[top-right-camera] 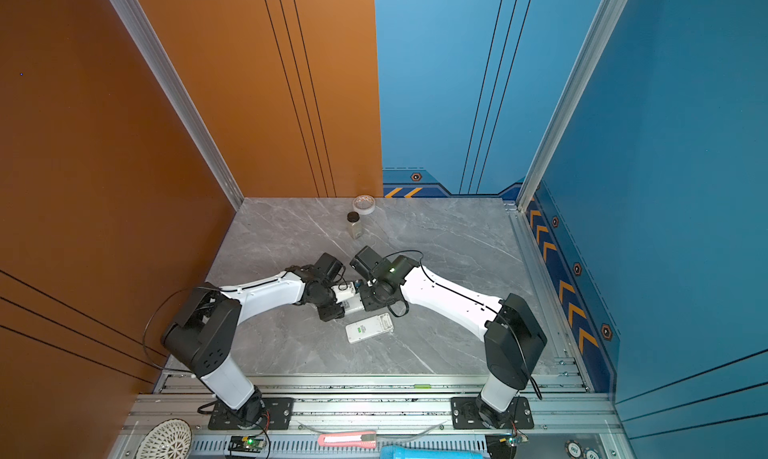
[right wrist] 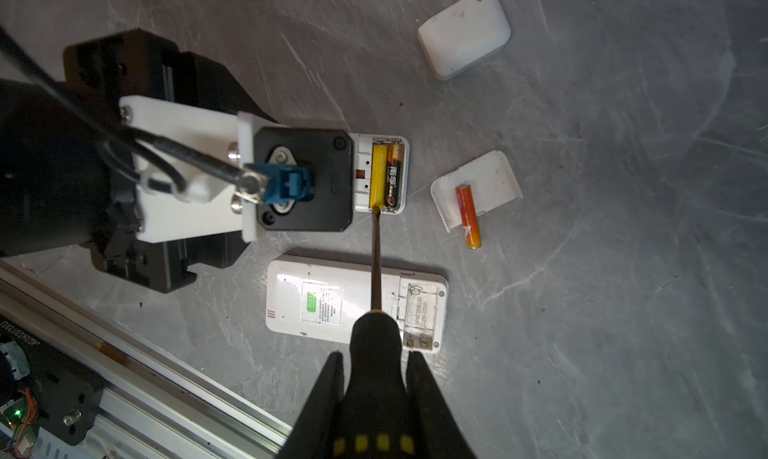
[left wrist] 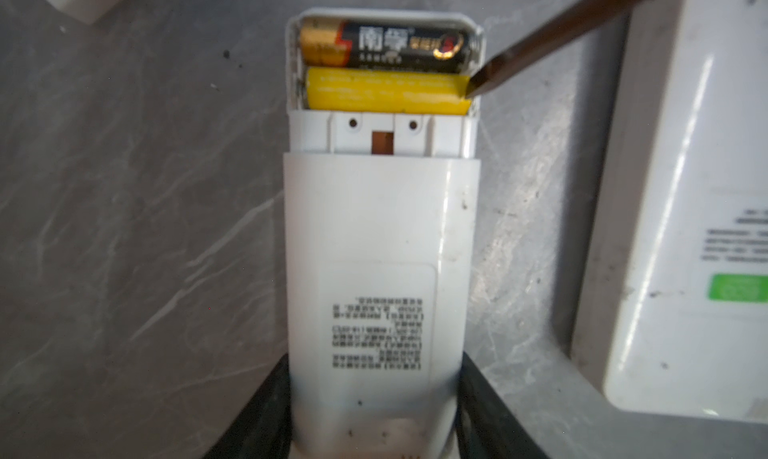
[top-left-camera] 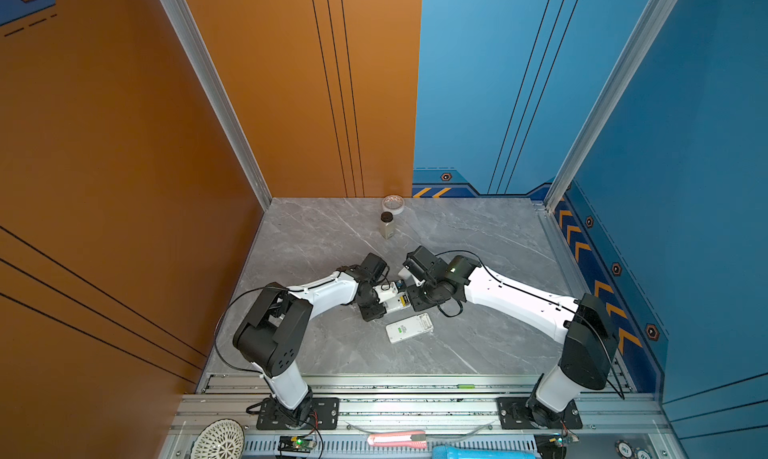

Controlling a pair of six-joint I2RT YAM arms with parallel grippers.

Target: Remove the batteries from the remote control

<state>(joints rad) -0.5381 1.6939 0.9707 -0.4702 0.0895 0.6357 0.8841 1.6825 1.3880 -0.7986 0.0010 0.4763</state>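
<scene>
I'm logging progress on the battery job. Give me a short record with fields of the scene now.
left gripper: shut on held remote, compartment open
in compartment: yellow battery and black-gold battery, side by side
right gripper: shut on screwdriver, tip at yellow battery's end
already out: orange battery, partly on loose cover
also on table: second remote, no batteries in it; another cover
</scene>
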